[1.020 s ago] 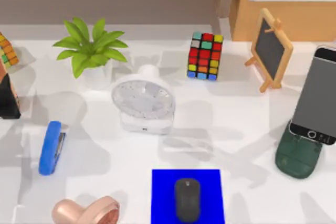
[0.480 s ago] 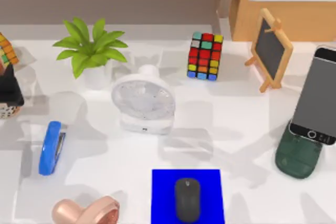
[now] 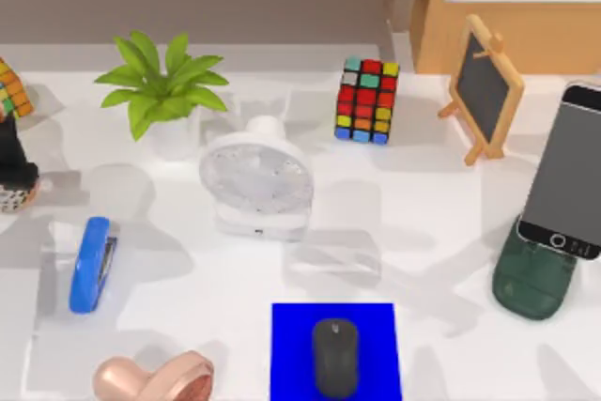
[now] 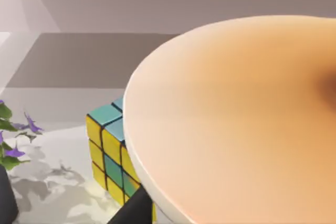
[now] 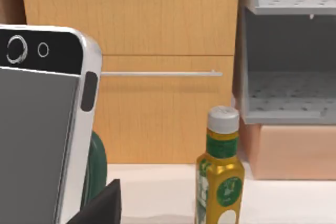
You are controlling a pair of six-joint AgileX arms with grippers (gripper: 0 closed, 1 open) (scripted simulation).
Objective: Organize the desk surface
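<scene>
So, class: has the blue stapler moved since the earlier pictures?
No. The blue stapler stays put, with the same gap to the left of the white fan.

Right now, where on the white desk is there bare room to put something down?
The widest bare patch of the white tabletop lies between the round white fan, the bright-blue square mat and the dark-green phone stand. The left side is crowded: blue stapler, potted green plant, pink round object.

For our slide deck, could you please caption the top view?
Cluttered white desk surface: black mouse on blue square mat, white round fan, multicoloured puzzle cube.
</scene>
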